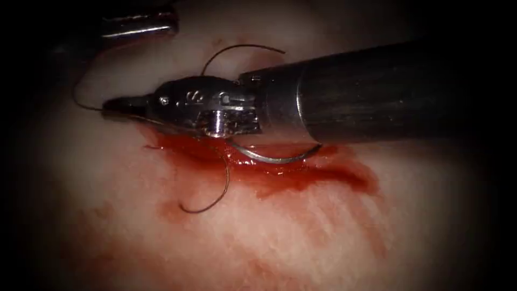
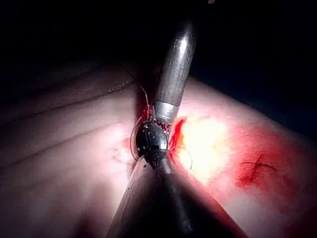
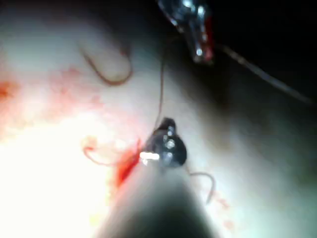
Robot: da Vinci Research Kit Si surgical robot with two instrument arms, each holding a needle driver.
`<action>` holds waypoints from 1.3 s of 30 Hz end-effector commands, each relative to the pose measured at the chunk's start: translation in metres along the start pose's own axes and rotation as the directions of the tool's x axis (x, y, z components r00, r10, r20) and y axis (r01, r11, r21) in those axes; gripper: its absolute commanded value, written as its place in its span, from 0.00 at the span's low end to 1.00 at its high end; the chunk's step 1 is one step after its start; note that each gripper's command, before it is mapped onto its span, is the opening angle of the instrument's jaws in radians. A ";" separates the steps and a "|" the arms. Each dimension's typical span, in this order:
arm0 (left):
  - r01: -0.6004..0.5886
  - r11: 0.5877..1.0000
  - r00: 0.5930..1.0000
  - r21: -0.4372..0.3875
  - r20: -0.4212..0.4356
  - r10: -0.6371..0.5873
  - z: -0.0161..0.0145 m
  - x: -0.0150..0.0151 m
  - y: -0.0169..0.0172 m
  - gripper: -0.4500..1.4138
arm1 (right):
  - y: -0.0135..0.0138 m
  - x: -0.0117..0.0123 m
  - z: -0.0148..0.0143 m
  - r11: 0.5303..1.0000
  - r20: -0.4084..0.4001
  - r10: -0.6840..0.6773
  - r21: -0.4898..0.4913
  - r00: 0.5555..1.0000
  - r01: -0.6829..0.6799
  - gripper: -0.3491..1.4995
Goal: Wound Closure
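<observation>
The needle lies along the cut, its middle arc bare and gleaming in the red fluid; both of its ends run under the right arm's tool, so tip and thread end cannot be made out, nor whether either end sits in the tissue. The right claw points toward the endoscope view's left, its two jaws closed to a narrow point with the thread meeting the tip; a firm grip on the thread is likely but hard to confirm. One loop of thread arcs above the tool's wrist and another curls below the cut on the tissue. The left claw is cut off at the upper edge of the endoscope view, well apart from the cut; its opening and contents cannot be told.
</observation>
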State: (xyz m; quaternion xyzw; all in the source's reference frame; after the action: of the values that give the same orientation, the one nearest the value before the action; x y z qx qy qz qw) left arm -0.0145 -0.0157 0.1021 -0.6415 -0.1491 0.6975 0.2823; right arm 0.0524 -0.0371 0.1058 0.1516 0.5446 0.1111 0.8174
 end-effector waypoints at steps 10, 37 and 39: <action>-0.016 1.000 1.000 -0.026 -0.016 0.015 0.0014 -0.0026 -0.0041 0.00 | -0.0025 0.0023 -0.0002 0.985 -0.175 0.083 0.163 0.981 -0.054 0.00; -0.106 0.994 0.992 0.020 -0.068 0.107 0.0006 -0.0118 -0.0134 0.00 | -0.0043 0.0032 -0.0041 0.959 -0.279 0.223 0.236 0.934 -0.158 0.00; -0.102 0.994 0.992 0.025 -0.073 0.104 0.0008 -0.0115 -0.0135 0.00 | -0.0045 0.0032 -0.0040 0.957 -0.277 0.227 0.239 0.934 -0.162 0.00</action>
State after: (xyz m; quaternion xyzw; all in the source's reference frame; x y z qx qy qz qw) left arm -0.0119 -0.0114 0.1187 -0.6718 -0.0964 0.6873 0.2588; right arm 0.0492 -0.0396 0.0997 0.2720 0.6537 0.1559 0.6888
